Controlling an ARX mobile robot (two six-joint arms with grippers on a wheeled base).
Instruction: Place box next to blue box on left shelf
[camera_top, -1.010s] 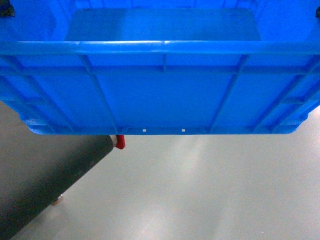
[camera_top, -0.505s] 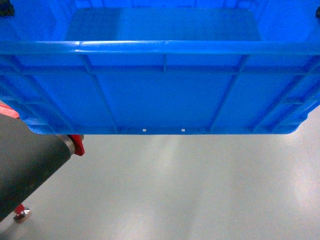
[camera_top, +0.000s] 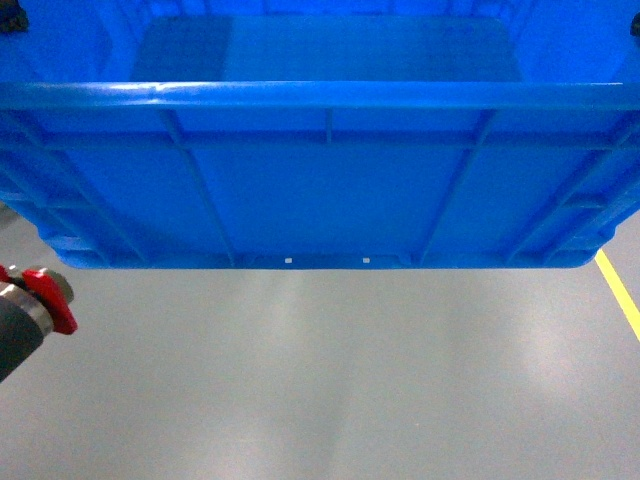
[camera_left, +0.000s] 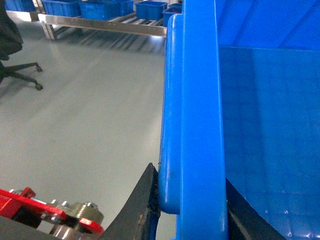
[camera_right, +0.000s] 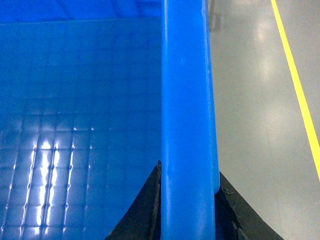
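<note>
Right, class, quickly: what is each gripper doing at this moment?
Left gripper: shut on the box, clamping its left rim.
Right gripper: shut on the box, clamping its right rim.

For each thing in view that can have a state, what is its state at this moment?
box: lifted off the floor, open-topped, empty inside.
left gripper: shut on the box rim, one finger on each side.
right gripper: shut on the opposite rim.
left shelf: far off, blue crates on it.
</note>
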